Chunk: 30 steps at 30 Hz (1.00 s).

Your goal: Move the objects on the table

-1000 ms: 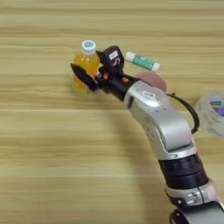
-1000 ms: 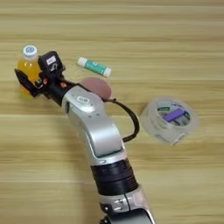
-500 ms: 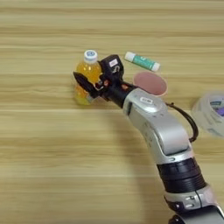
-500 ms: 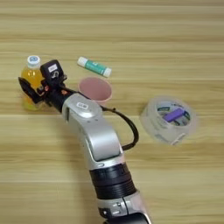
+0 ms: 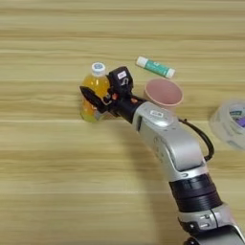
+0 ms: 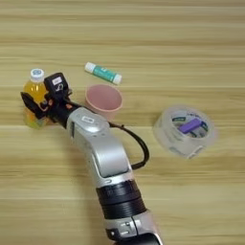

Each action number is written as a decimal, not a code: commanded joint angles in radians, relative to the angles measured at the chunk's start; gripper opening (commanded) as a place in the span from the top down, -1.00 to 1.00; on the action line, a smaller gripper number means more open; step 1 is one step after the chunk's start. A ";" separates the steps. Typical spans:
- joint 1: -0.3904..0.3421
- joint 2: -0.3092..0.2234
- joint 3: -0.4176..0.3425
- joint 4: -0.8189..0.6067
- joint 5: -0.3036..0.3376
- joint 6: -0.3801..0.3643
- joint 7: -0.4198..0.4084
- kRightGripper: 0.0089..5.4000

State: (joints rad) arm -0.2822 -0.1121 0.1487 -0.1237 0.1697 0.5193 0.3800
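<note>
Left eye view shows the gripper straddling the upright bottle standing on the table, left of the cup, arm reaching from the right.

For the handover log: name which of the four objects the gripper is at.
The orange juice bottle: the right gripper straddles it, unlike the cup, glue stick and tape roll.

Counted one juice bottle, one pink paper cup, one glue stick, one tape roll.
</note>
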 commanded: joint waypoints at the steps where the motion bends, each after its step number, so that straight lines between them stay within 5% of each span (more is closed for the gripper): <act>1: -0.060 0.008 -0.007 -0.024 -0.001 -0.034 -0.009 -0.31; 7: -0.058 0.007 -0.006 -0.020 -0.004 -0.037 -0.007 -0.31; 23: -0.049 0.005 0.004 -0.048 -0.019 -0.039 -0.014 -0.96; 30: -0.036 0.000 0.003 -0.060 -0.019 -0.041 -0.011 -0.98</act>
State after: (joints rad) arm -0.2698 -0.1094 0.1615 -0.1245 0.1504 0.5143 0.3785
